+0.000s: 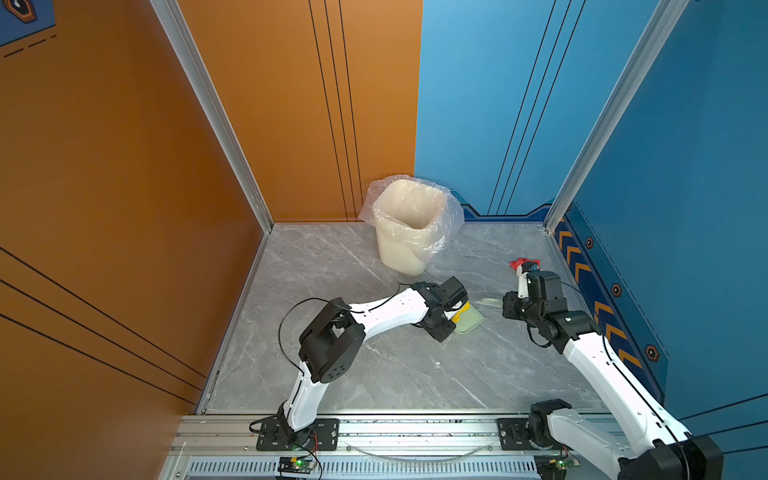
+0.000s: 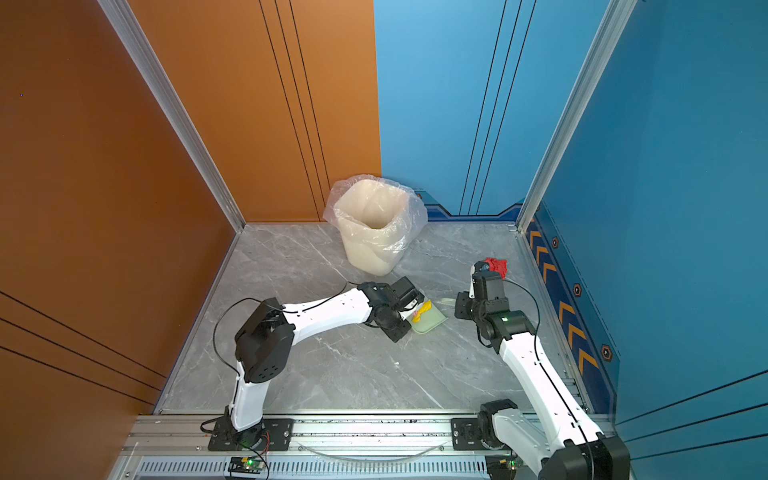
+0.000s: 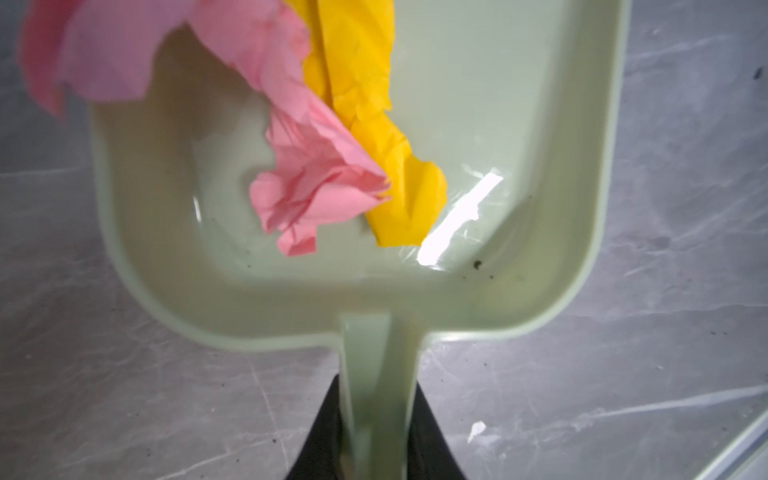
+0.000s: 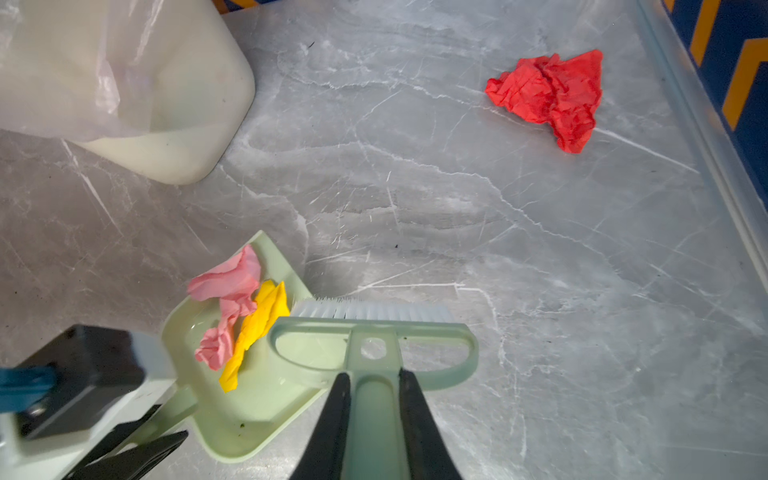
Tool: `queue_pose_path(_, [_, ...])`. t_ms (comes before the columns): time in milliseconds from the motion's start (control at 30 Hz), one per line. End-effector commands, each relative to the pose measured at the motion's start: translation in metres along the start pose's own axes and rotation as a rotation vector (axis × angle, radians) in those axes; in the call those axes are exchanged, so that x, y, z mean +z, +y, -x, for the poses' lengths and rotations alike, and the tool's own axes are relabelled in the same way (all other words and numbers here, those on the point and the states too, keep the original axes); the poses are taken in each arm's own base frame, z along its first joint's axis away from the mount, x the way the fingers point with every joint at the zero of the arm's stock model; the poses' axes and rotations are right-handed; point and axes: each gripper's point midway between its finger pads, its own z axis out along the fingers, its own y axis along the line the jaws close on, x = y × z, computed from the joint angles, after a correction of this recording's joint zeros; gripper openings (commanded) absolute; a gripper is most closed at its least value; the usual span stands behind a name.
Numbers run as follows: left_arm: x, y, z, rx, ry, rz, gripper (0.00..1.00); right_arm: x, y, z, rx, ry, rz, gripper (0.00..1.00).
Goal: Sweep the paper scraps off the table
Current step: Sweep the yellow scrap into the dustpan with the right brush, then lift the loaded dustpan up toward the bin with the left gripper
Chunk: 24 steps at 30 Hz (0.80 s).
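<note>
My left gripper point(image 3: 376, 384) is shut on the handle of a pale green dustpan point(image 3: 519, 124), which rests on the table point(image 1: 374, 365) near the middle. A pink paper scrap point(image 3: 316, 187) and a yellow one point(image 3: 399, 195) lie inside the pan. My right gripper point(image 4: 374, 376) is shut on the handle of a pale green brush point(image 4: 374, 332), whose white bristles stand at the pan's open lip. A red scrap point(image 4: 548, 95) lies loose on the table, beyond the brush and close to the right rail; it also shows as the red scrap point(image 1: 520, 263) in both top views.
A cream bin point(image 1: 409, 226) with a clear plastic liner stands at the back of the table, just behind the dustpan. Aluminium rails and the orange and blue walls close the table in on three sides. A tiny white fleck point(image 3: 476, 430) lies near the pan's handle.
</note>
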Motion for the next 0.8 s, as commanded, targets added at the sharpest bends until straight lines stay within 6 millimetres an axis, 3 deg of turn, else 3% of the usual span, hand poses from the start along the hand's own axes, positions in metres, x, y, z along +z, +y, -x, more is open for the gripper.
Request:
queue_pose_path(0, [-0.028, 0.004, 0.007, -0.009, -0.048, 0.016, 0.00, -0.011, -0.012, 0.013, 0.077, -0.043, -0.029, 0.00])
queue_pose_path(267, [-0.070, 0.002, 0.009, 0.016, -0.036, 0.034, 0.00, -0.007, -0.036, 0.010, 0.155, -0.034, -0.087, 0.00])
queue_pose_path(767, [-0.120, 0.003, 0.033, 0.102, -0.071, 0.070, 0.00, 0.004, -0.038, -0.005, 0.166, 0.007, -0.068, 0.00])
